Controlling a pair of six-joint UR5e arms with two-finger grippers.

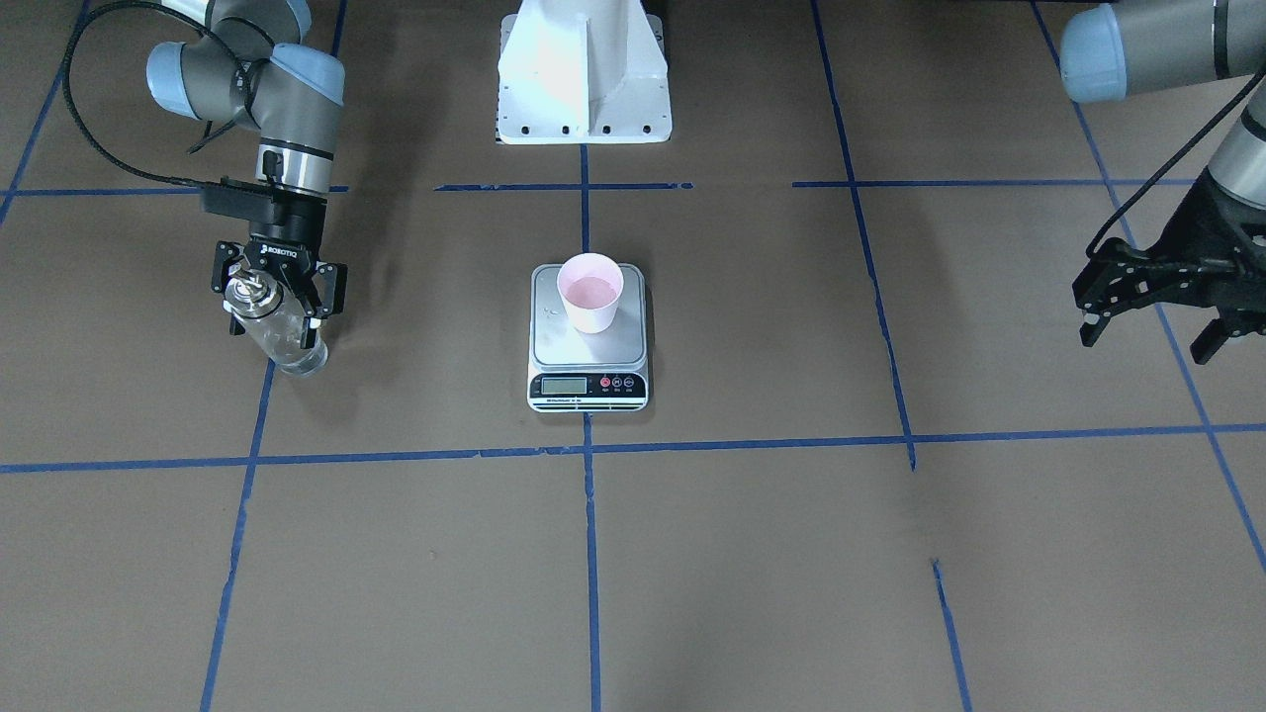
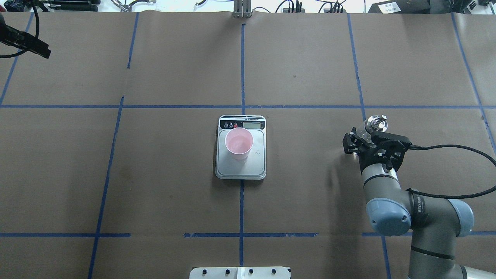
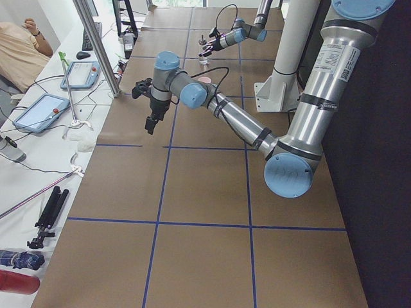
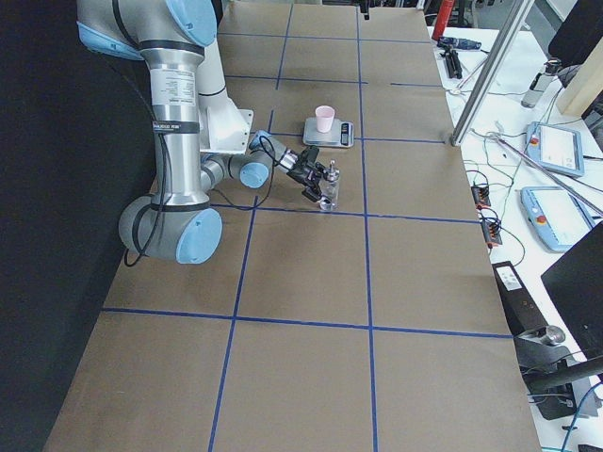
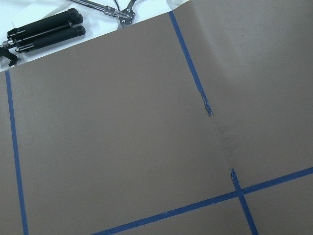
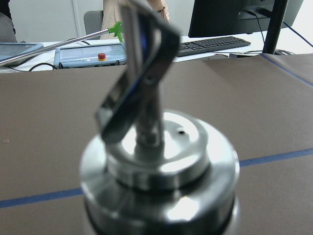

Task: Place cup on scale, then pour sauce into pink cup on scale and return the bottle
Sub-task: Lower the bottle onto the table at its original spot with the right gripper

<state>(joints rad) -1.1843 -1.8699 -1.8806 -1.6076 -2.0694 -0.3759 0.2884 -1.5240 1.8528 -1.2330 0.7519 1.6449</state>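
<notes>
As it lets go of the bottle [image 1: 293,346], the right gripper [image 1: 277,316] points forward.

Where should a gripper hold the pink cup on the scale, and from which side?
Best the outer wall just below the rim. The cup stands upright on the scale and widens upward, so it would likely not slide down between the fingers. Come level from the side of the open left gripper.

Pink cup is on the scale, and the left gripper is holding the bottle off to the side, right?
Not quite. The right gripper is letting go of the bottle, off to the side; the left gripper hangs open and empty. The cup does stand on the scale. The exterior front-facing view shows it.
</notes>
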